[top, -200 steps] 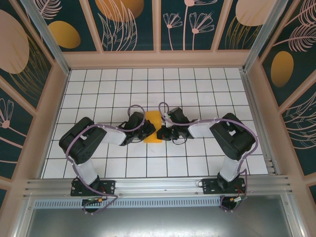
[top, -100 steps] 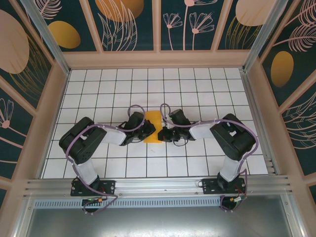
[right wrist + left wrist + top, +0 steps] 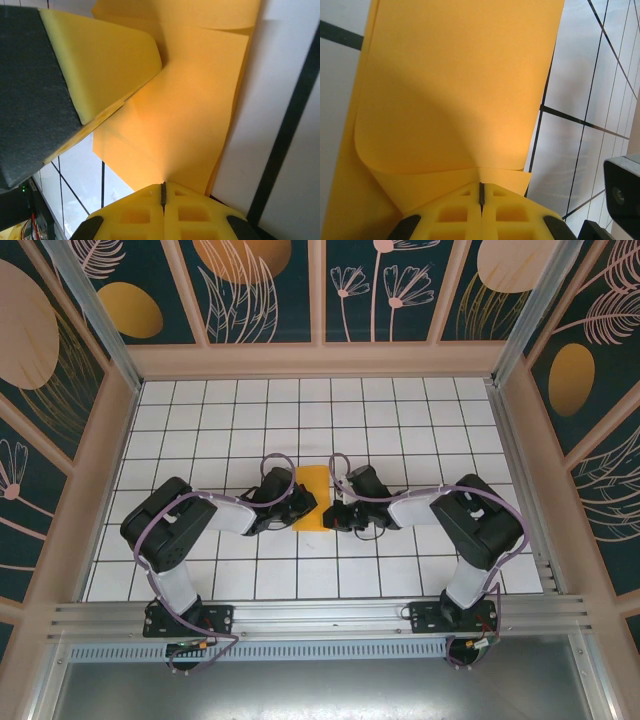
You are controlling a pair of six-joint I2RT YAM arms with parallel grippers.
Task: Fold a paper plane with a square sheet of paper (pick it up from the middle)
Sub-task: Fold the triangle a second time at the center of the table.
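Left hand (image 3: 481, 193), right hand (image 3: 163, 193) (both pinched) on paper (image 3: 311, 490)

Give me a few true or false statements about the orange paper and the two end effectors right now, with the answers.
1. The thin orange-yellow paper sheet sits between the left end effector and the right end effector. True.
2. The left end effector is wide open. False: its yellow pads are shut together on the paper's edge.
3. The paper is already a narrow pointed dart. False: from above it is a blunt rectangle, with one layer curled over.
4. The right end effector is shut on the paper. True.
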